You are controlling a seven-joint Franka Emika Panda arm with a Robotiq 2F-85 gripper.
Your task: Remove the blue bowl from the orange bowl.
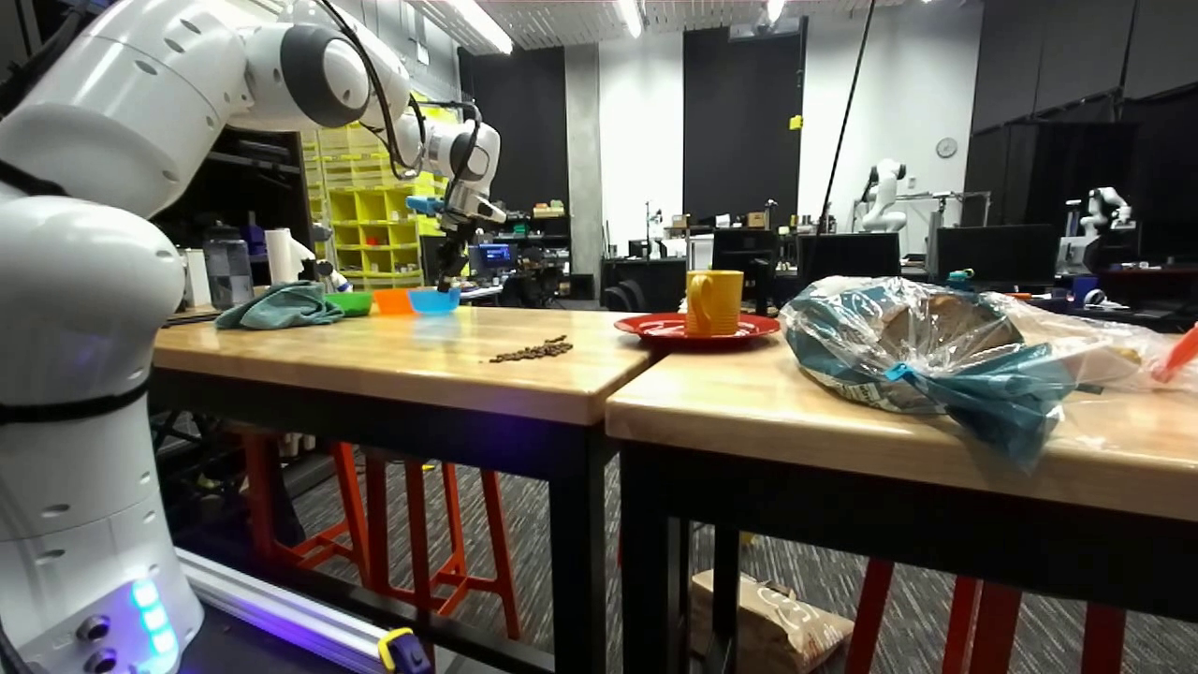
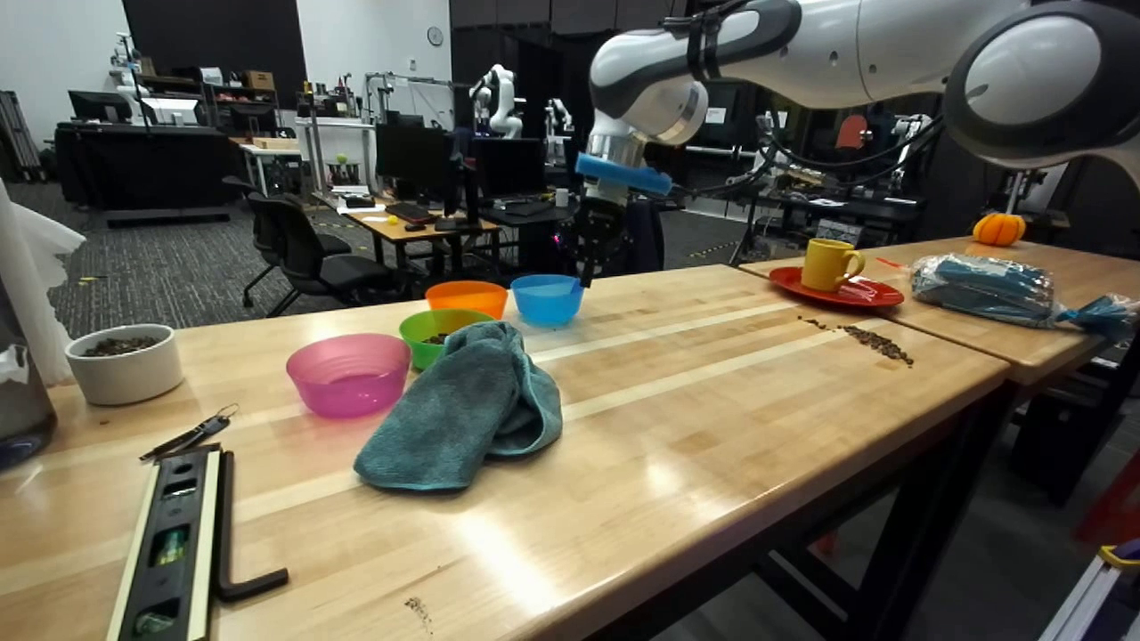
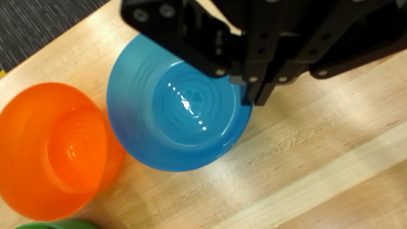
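Note:
The blue bowl (image 2: 543, 303) stands upright on the wooden table beside the orange bowl (image 2: 465, 295), not in it. In the wrist view the blue bowl (image 3: 187, 127) is close against the orange bowl (image 3: 76, 152), rims nearly touching. My gripper (image 3: 254, 102) comes in from the top of that view. Its fingers are closed on the blue bowl's right rim, one inside and one outside. In both exterior views the gripper (image 1: 445, 283) points down at the blue bowl (image 1: 433, 301). I cannot tell whether the bowl is slightly raised.
A green bowl (image 2: 427, 334), a pink bowl (image 2: 349, 378) and a teal cloth (image 2: 459, 414) lie nearer the camera. A red plate (image 2: 877, 294) with a yellow mug (image 2: 826, 264) stands farther along, by scattered brown bits (image 2: 877, 343). The table edge is close behind the bowls.

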